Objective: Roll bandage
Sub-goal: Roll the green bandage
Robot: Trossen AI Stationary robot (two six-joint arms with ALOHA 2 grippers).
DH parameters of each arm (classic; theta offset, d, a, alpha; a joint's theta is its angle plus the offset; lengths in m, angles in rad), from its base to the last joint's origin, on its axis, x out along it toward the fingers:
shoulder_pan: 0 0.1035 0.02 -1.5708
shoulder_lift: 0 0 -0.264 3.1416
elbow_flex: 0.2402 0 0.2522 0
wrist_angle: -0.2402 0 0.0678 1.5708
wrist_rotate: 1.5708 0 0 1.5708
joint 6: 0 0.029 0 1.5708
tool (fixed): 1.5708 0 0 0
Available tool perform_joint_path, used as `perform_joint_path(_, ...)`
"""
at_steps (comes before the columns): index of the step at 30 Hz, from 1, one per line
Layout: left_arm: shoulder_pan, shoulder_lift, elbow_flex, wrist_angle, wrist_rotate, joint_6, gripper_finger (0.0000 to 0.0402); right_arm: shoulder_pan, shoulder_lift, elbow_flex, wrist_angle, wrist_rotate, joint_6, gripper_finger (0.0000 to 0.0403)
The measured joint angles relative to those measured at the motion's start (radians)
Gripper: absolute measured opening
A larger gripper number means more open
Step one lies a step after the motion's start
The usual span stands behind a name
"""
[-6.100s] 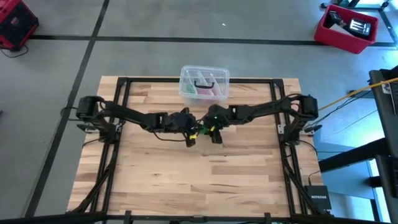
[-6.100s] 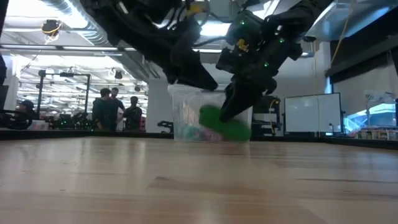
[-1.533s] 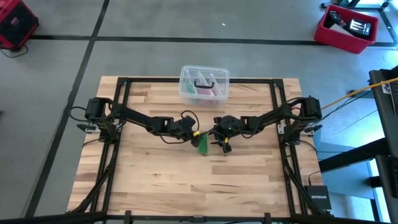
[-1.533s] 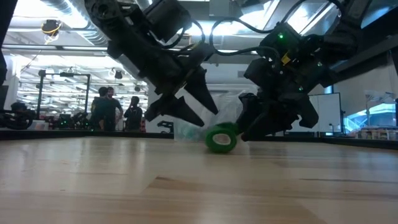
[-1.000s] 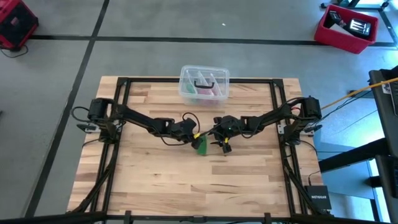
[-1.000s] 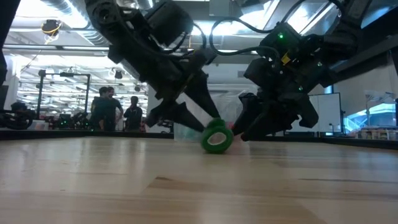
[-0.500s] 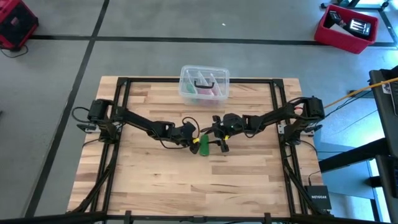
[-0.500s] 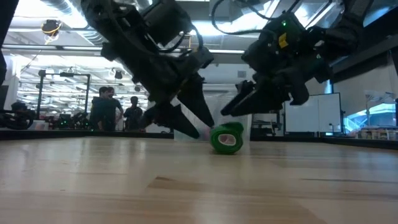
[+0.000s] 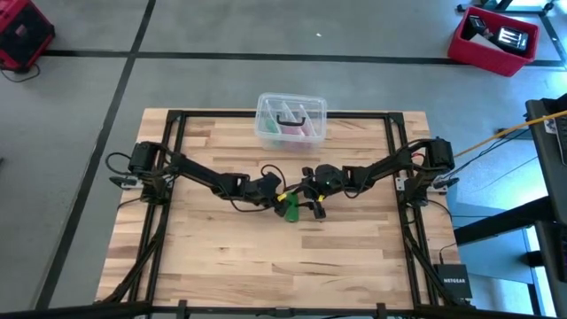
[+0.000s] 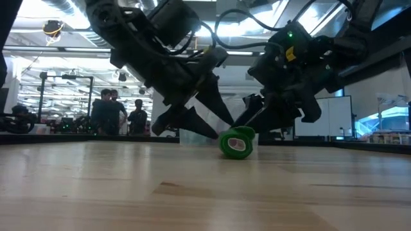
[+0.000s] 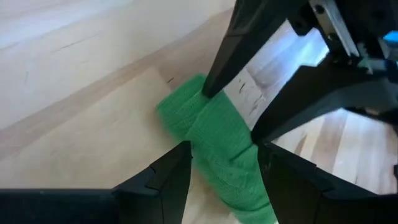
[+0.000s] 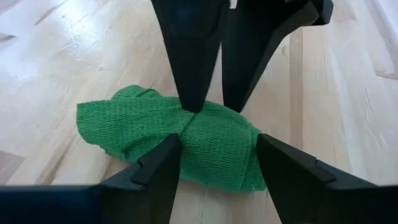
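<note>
The bandage [image 9: 288, 209] is a green roll lying on its side at the table's middle, its open end facing the near edge [image 10: 236, 144]. A looser flap [image 12: 93, 121] spreads onto the wood at one end. My left gripper [image 9: 280, 198] comes in from the left and my right gripper [image 9: 301, 204] from the right. Both are open and slant down. In the left wrist view the roll [image 11: 217, 143] lies between the left gripper's [image 11: 224, 149] fingers. In the right wrist view the roll [image 12: 214, 143] lies between the right gripper's [image 12: 217, 142] fingers. My left gripper reaches the roll slanting down from the table's left. Its fingertips [image 12: 196, 102] meet the cloth on the roll's upper side [image 12: 208, 121], where a crease shows. The roll rests on the table. My right gripper slants down from the table's right, its open fingers astride the roll. One fingertip [image 11: 211, 84] lies on the cloth near the looser end [image 11: 196, 102]. Whether the other finger touches, I cannot tell.
A clear plastic box [image 9: 291, 120] with pink and dark items stands at the table's far edge, behind the grippers. Bare wood [image 9: 283, 266] stretches toward the near edge. People [image 10: 119, 112] stand in the room beyond, and a red crate [image 9: 493, 40] sits on the floor.
My right gripper tipped its fingers up off the bandage, then lowered them back onto it. My left gripper has edged toward the roll. The roll, tilted a second ago, now sits flat on the table, a little farther toward the right edge. My left gripper has opened wider.
</note>
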Motion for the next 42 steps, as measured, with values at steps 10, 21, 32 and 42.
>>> perform_joint_path(10, -0.007, 0.001, 0.0, -0.015, 0.0, -0.043, 0.0178, 0.0, 0.0, 0.0, -0.001, 0.0, 0.0, 0.0215)
perform_joint_path(21, -0.023, 0.045, 0.0, 0.068, -0.004, -0.046, 0.0087, -0.001, 0.001, 0.0, 0.001, 0.001, -0.001, 0.0215)
perform_joint_path(32, -0.02, 0.024, 0.0, 0.068, -0.007, 0.038, 0.0006, -0.001, 0.001, 0.0, -0.014, 0.0, -0.005, 0.0215)
perform_joint_path(42, -0.014, -0.009, 0.002, -0.055, -0.008, 0.073, 0.0006, 0.0, 0.001, 0.0, -0.014, 0.001, -0.005, 0.0215)
